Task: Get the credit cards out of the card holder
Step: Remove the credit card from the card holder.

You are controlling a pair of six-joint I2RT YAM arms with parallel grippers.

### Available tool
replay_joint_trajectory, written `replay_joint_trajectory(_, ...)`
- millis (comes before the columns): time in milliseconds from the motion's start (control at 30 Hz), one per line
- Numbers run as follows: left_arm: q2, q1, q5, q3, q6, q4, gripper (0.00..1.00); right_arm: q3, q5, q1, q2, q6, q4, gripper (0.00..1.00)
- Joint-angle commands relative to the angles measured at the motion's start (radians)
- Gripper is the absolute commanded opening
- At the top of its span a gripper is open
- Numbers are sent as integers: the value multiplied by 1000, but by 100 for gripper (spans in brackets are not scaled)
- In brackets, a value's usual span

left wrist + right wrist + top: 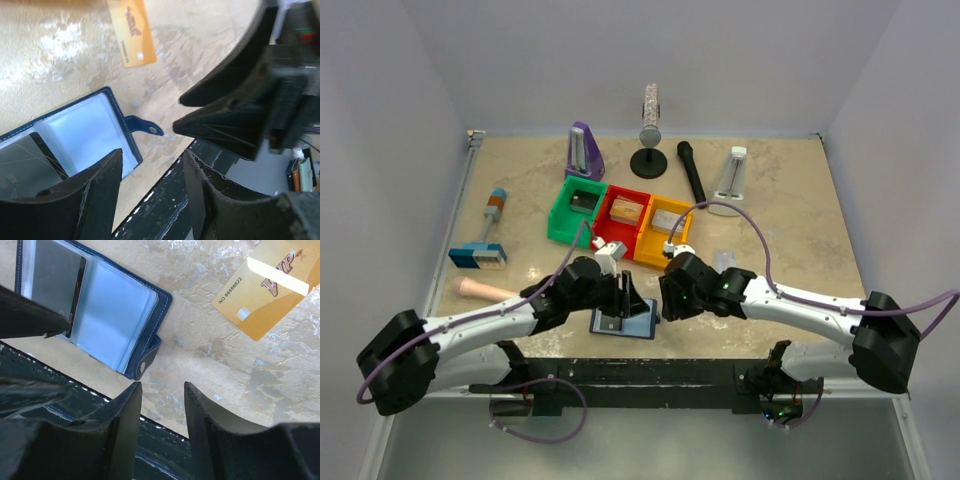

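Note:
The card holder (638, 327) lies open near the table's front edge, its navy cover and snap tab (145, 127) showing, with pale lining (112, 315). A dark card (55, 280) sits in one pocket. An amber credit card (265, 287) lies flat on the table beyond the holder, also seen in the left wrist view (132, 32). A pale card (725, 258) rests on the table behind the right arm. My left gripper (152, 160) hangs open just over the holder's snap side. My right gripper (162, 387) is open beside the snap, nothing between its fingers.
Green (575, 208), red (622, 212) and yellow (665, 225) bins stand behind the arms. A purple metronome (584, 150), a stand (649, 160), a black microphone (692, 170) and a white metronome (734, 172) line the back. A blue-and-white tool (477, 256) lies left. The black front rail (640, 375) borders the holder.

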Motion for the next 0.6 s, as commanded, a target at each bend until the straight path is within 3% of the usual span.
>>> replay_joint_trajectory(0,-144,-2,-68,-40,10,-42,56,37,-16,2,-14,7,41,40)
replay_joint_trajectory(300,-420,18,-265,-169,-56,-235,56,-33,-122,2,-135,-36,303,37)
replay_joint_trajectory(500,-552,23,-327,-263,-91,-232,57,-30,-177,2,-66,26,420,56)
replay_joint_trajectory(567,-583,23,-328,-287,-88,-218,56,-55,-118,5,-66,95,455,66)
